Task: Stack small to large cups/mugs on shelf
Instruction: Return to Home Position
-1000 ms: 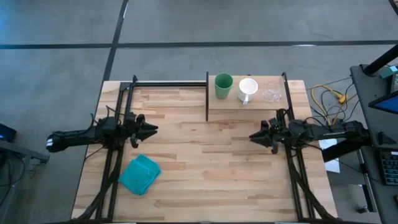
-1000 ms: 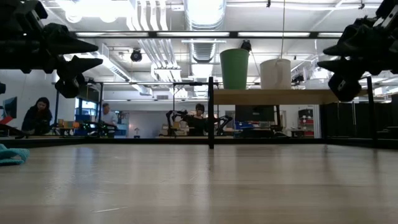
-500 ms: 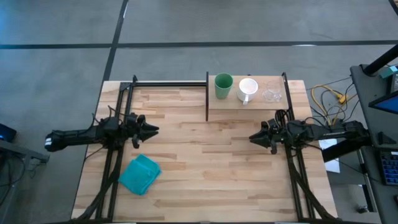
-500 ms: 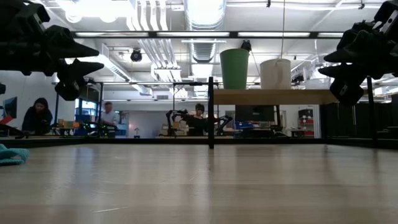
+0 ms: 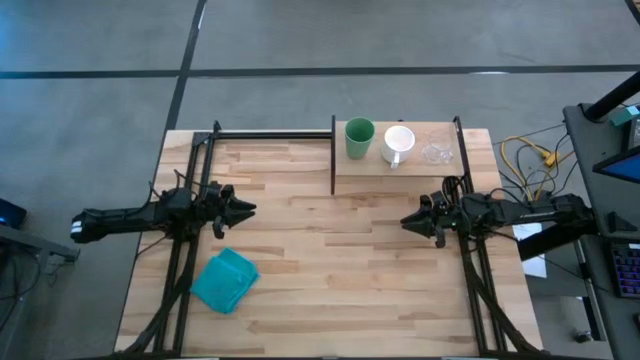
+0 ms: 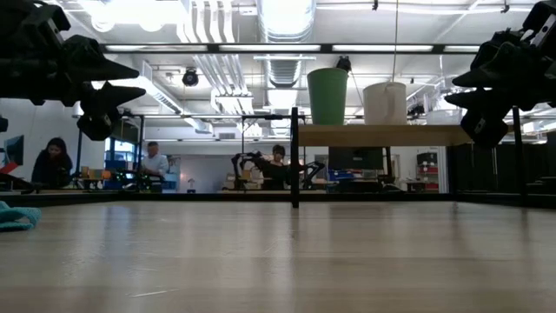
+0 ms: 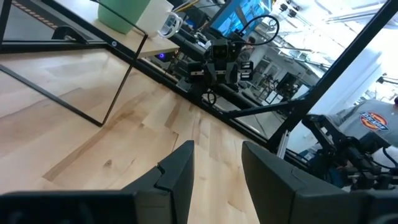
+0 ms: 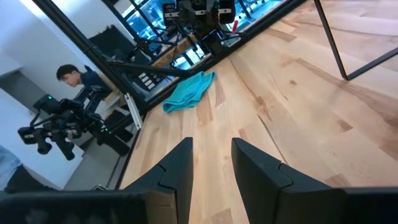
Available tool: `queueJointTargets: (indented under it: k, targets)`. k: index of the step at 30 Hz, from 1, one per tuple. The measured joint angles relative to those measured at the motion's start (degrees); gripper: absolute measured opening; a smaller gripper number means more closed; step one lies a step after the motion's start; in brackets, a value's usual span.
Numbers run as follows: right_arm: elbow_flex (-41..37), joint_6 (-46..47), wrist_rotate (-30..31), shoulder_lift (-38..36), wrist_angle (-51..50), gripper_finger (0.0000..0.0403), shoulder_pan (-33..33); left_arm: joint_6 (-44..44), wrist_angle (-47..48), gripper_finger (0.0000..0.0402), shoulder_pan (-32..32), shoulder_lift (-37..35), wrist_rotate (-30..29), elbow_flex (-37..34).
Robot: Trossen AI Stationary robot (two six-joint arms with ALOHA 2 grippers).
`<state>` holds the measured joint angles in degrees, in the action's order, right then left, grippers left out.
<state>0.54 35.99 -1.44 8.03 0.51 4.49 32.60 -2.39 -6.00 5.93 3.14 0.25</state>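
On the shelf (image 5: 400, 176) we see three vessels standing upright in a single row along its far edge. The green tumbler (image 5: 359, 138) is nearest the left arm's side, the white mug (image 5: 398, 143) is just beside it, and the clear cup (image 5: 435, 152) is at the right arm's end. None is nested inside another. They run side by side from the tallest to the smallest, which is not yet the stack the task asks for. In the low view the green tumbler and the white mug rise well above the board, with their bases flat on it.

Below the shelf's near edge, the right gripper (image 5: 408, 222) hangs over the table (image 5: 330, 290), pointing toward the middle. Its jaws are parted with nothing between them, and only bare wood shows in the gap in its wrist view. The left gripper (image 5: 243, 210) faces it from the opposite side, well apart from the shelf, likewise spread and empty.

We judge that both arms sit low and level at their own sides because the stacking has not begun and they are waiting in their start pose, clear of the cups. The teal cloth (image 5: 225, 280) lies flat near the left arm, away from the shelf and no part of the row.
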Motion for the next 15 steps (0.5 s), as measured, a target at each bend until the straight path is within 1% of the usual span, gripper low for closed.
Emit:
queueJointTargets:
  k: [15]
  targets:
    - [0.00,0.01,-0.01,0.00,0.00,0.0105,0.00,0.00,-0.07,0.0121,0.00,0.31,-0.04,0.00]
